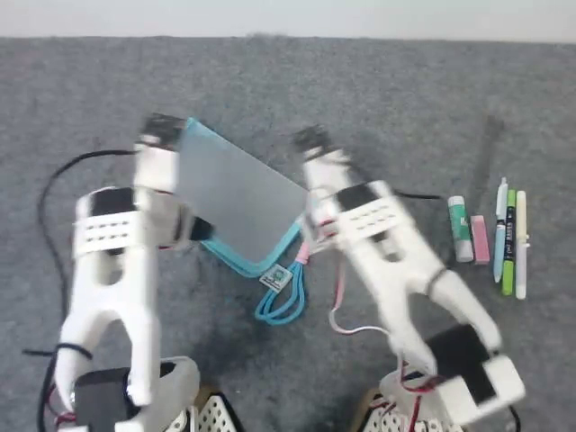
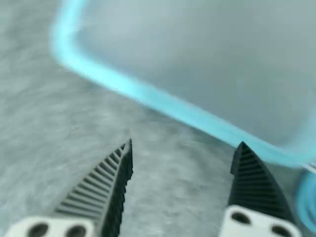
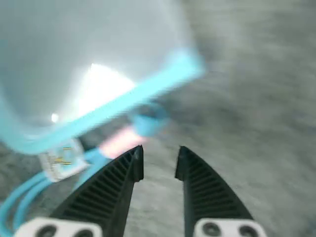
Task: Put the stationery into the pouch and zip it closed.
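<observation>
A translucent pouch [image 1: 238, 198] with a light-blue border lies mid-table, tilted. A blue strap loop [image 1: 283, 304], a tag [image 1: 276, 277] and a pink zipper pull [image 1: 303, 254] sit at its near corner. My left arm [image 1: 112, 234] stands over its left edge. The left gripper [image 2: 185, 145] is open, just short of the pouch's blue edge [image 2: 163, 106]. My right arm [image 1: 369, 220] is at the pouch's right corner. The right gripper [image 3: 159, 150] is narrowly open and holds nothing, close to the pink pull [image 3: 118, 140] and tag [image 3: 61, 158]. Stationery lies at the right: a glue stick [image 1: 460, 228], a pink eraser [image 1: 480, 238] and three pens [image 1: 509, 241].
Grey carpet-like cloth [image 1: 387, 90] covers the table. A black cable [image 1: 54, 180] runs at the left and a pink-white cable [image 1: 346, 324] below the right arm. The arm bases [image 1: 207, 409] stand at the near edge.
</observation>
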You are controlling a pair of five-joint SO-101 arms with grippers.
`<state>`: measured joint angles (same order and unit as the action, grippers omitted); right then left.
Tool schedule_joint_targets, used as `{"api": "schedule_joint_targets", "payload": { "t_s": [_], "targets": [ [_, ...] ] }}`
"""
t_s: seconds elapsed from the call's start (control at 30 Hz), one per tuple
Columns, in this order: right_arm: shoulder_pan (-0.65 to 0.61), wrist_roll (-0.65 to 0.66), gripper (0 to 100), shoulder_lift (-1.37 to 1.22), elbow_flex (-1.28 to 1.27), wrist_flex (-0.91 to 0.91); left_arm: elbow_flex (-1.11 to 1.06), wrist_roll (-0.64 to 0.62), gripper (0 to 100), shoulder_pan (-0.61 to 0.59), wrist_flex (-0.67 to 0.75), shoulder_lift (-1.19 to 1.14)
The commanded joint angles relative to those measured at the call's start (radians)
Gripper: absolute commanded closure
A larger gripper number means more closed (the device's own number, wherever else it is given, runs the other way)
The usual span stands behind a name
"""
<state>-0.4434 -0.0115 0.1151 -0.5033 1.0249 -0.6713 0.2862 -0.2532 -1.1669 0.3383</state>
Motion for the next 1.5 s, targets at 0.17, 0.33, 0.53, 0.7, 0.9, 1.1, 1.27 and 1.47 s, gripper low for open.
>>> {"api": "schedule_joint_targets", "payload": {
  "t_s": [0.17, 0.33, 0.53, 0.7, 0.9, 1.1, 1.27, 1.47],
  "targets": [
    [0.257, 0.146, 90.8, 0.197, -0.074, 0.062, 0.073, -0.103, 70, 0.422, -0.020, 0.002],
    [0.268, 0.152, 90.8, 0.203, -0.253, -0.084, 0.036, -0.206, 74, 0.555, 0.124, -0.002],
    [0.260, 0.143, 90.8, 0.194, -0.275, -0.097, -0.076, -0.236, 77, 0.687, 0.311, -0.012],
    [0.260, 0.110, 90.8, 0.203, -0.319, -0.140, -0.071, -0.259, 77, 0.710, 0.425, -0.207],
    [0.260, 0.110, 90.8, 0.200, -0.319, -0.143, 0.008, -0.270, 77, 0.775, 0.431, -0.400],
    [0.260, 0.110, 90.8, 0.199, -0.319, -0.143, 0.061, -0.307, 77, 0.740, 0.400, -0.405],
    [0.259, 0.104, 90.8, 0.203, -0.321, -0.143, 0.119, -0.310, 76, 0.743, 0.316, -0.253],
    [0.251, 0.104, 90.9, 0.203, -0.321, -0.140, 0.140, -0.315, 76, 0.617, 0.176, 0.028]
  ]
}}
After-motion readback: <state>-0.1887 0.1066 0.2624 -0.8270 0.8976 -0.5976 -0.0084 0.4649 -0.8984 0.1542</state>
